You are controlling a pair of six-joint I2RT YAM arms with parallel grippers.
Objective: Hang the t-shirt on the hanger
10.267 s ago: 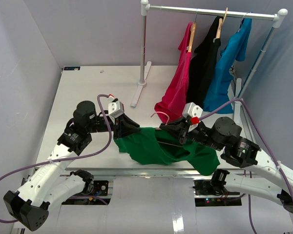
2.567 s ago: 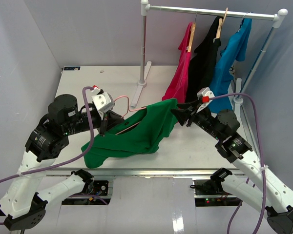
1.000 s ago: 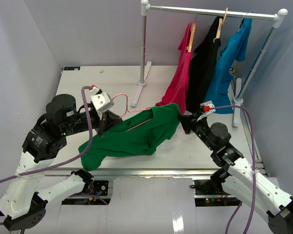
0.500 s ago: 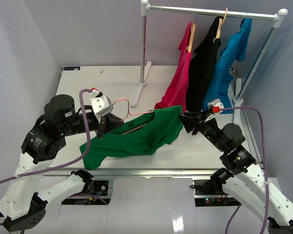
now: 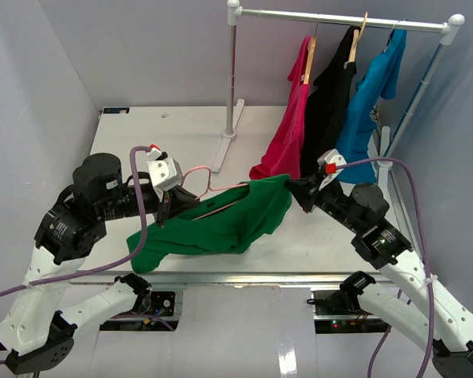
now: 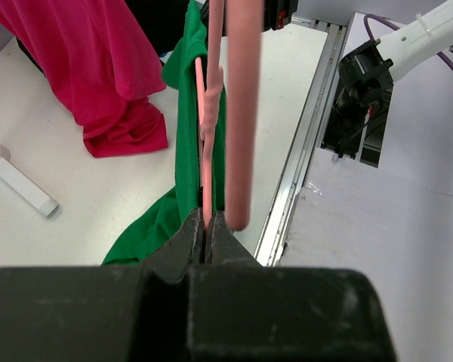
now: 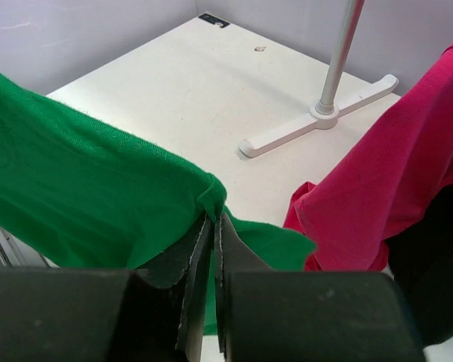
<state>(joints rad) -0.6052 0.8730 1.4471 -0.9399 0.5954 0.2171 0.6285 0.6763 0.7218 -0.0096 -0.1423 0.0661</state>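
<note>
Left claw (image 6: 208, 226) pinches hanger (image 6: 244, 113); right claw (image 7: 214, 220) pinches t-shirt (image 5: 221, 224) edge, cloth slung between them at lower centre above counter (image 5: 142, 142). We judge threading underway; next: draw cloth over hanger's far shoulder.

t-shirt (image 5: 221, 224) stretched out from a low bunch, hanger (image 5: 195, 178) shifted leftward, left pincer (image 5: 169, 208) drawn back

The bright green t-shirt (image 5: 221, 227) hung stretched in mid-air across the near middle of the scene, its right end pulled up high and its left end drooping low. The thin pale pink wire hanger (image 6: 244, 113) sat partly under the cloth, its curved hook sticking out at the left.
</note>
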